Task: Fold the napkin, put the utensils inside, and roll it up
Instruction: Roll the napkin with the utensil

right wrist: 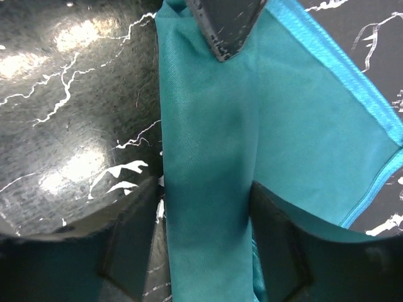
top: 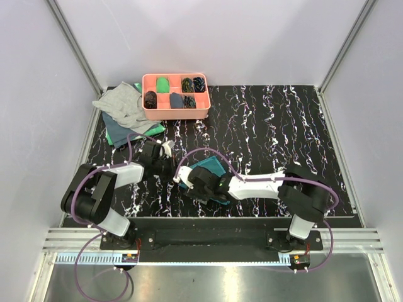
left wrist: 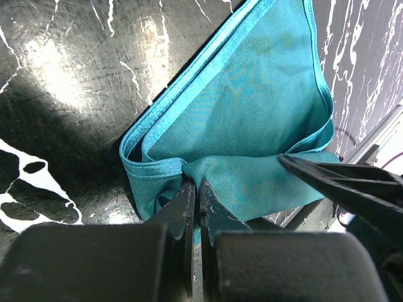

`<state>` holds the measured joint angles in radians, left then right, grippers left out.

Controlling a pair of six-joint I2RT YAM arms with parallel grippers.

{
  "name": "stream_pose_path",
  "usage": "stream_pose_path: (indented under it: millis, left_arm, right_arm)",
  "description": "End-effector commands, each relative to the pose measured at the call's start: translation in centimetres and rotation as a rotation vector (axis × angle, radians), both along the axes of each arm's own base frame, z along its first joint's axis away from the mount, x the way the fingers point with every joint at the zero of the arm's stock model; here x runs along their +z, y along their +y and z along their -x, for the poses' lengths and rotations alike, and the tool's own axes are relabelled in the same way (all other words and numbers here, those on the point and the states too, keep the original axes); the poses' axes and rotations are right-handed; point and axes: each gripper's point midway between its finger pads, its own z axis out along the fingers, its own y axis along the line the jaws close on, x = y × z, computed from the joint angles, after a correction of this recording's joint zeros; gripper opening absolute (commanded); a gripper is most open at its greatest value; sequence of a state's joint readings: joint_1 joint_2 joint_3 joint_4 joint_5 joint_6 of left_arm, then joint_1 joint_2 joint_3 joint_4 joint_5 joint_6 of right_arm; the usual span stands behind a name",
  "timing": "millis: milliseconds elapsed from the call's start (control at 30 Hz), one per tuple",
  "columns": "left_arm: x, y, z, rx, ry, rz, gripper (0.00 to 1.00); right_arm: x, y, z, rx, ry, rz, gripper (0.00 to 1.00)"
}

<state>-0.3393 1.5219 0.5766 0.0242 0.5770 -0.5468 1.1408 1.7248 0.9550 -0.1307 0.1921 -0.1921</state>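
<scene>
Black marbled table [top: 283, 126] between pale walls, with both arms at a folded teal napkin [top: 210, 168] near its 6 o'clock edge.
Grey and teal cloths [top: 119, 104] lie heaped at 10 o'clock, touching an orange tray [top: 175, 113] of small dark items at 11 o'clock. The left gripper [left wrist: 195, 195] has its fingers pressed together, pinching the napkin's bunched near edge. The right gripper [right wrist: 201, 189] stands spread, straddling a raised fold of the napkin that runs toward 12 o'clock in its wrist view.
</scene>
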Motion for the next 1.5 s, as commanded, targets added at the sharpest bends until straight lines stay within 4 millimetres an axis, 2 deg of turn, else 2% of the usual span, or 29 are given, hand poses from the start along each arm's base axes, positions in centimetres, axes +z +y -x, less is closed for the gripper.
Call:
stream_pose_path:
  millis: [0, 67, 133, 233, 333, 400, 533, 567, 667, 767, 900, 1233, 1467]
  left_arm:
    - [-0.5, 0.3, 0.0, -0.013, 0.012, -0.031, 0.02]
    - [-0.3, 0.2, -0.2, -0.015, 0.006, -0.025, 0.09]
    - [0.3, 0.0, -0.5, -0.014, -0.015, -0.017, 0.21]
    - [1.2, 0.1, -1.0, -0.003, -0.057, -0.018, 0.49]
    - [2.4, 0.8, -1.8, 0.034, -0.110, -0.046, 0.61]
    - [3.1, 1.4, -2.2, 0.065, -0.147, -0.067, 0.65]
    - [3.4, 2.8, -2.1, 0.117, -0.185, -0.117, 0.68]
    - [2.9, 3.4, -2.0, 0.139, -0.187, -0.138, 0.69]
    - [3.7, 4.3, -1.7, 0.176, -0.242, -0.140, 0.74]
    - [4.0, 4.2, -1.1, 0.172, -0.280, -0.113, 0.79]
    - [4.2, 3.4, -0.7, 0.137, -0.297, -0.056, 0.79]
    - [3.2, 1.8, -1.0, 0.082, -0.294, 0.016, 0.70]
    - [2.2, 1.2, -1.5, 0.060, -0.270, 0.029, 0.61]
  right_arm:
    - [-0.6, 1.0, -0.4, 0.014, -0.019, 0.000, 0.54]
    - [-1.6, 0.6, -0.2, 0.000, 0.024, 0.021, 0.46]
    - [-2.3, 0.8, 0.6, 0.016, 0.098, 0.011, 0.40]
    - [-2.8, 0.6, 1.4, 0.009, 0.207, -0.020, 0.33]
    - [-2.7, 0.8, 2.4, 0.018, 0.350, -0.084, 0.29]
    - [-2.5, 1.0, 3.3, 0.034, 0.439, -0.120, 0.29]
    - [-2.3, 0.6, 3.4, 0.028, 0.573, -0.177, 0.27]
    - [-2.4, 0.6, 3.5, 0.021, 0.601, -0.186, 0.27]
    - [-1.9, 0.7, 3.8, 0.035, 0.712, -0.243, 0.27]
    - [-1.6, 0.7, 3.4, 0.042, 0.781, -0.287, 0.27]
    - [-1.1, 0.9, 3.1, 0.034, 0.906, -0.349, 0.27]
    - [-1.0, 0.7, 1.6, 0.045, 1.115, -0.462, 0.25]
    - [-2.0, 0.6, 1.7, 0.030, 1.183, -0.462, 0.25]
